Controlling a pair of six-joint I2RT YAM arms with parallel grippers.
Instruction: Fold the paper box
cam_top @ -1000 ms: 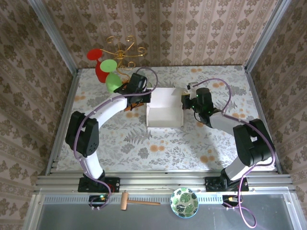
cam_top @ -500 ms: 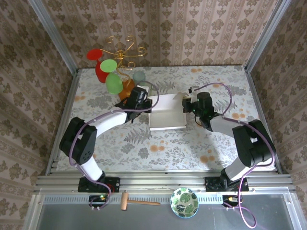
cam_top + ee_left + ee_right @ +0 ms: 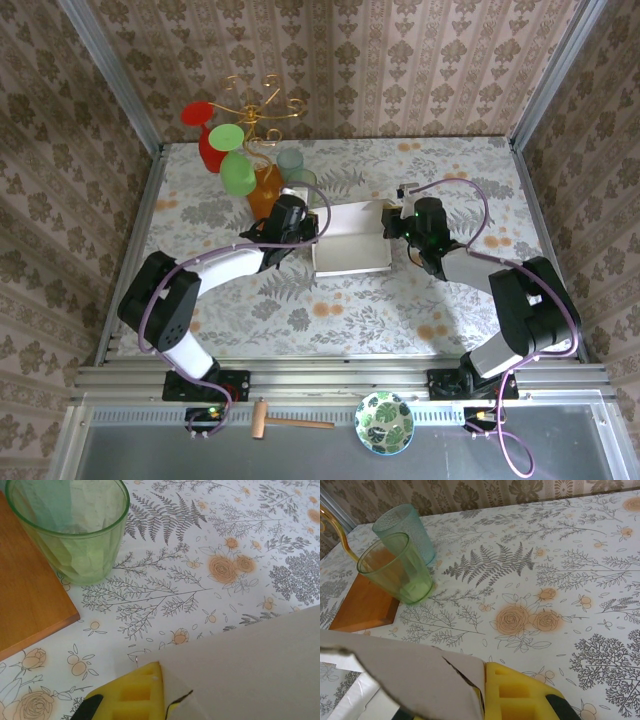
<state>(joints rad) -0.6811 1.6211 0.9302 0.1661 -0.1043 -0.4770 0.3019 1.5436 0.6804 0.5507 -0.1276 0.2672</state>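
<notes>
Both arms had lowered, drawing the pale cream cardboard paper box [image 3: 350,242] nearer; left gripper [image 3: 306,232] and right gripper [image 3: 396,224], pinched shut on opposite flaps, needed matched, gentle pressure.

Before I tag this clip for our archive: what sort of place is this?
Probably a robot test cell dressed up as a home: wallpapered walls in an aluminium frame, a floral-covered table, and the left arm and right arm bolted to its near rail, at a paper box.
</notes>
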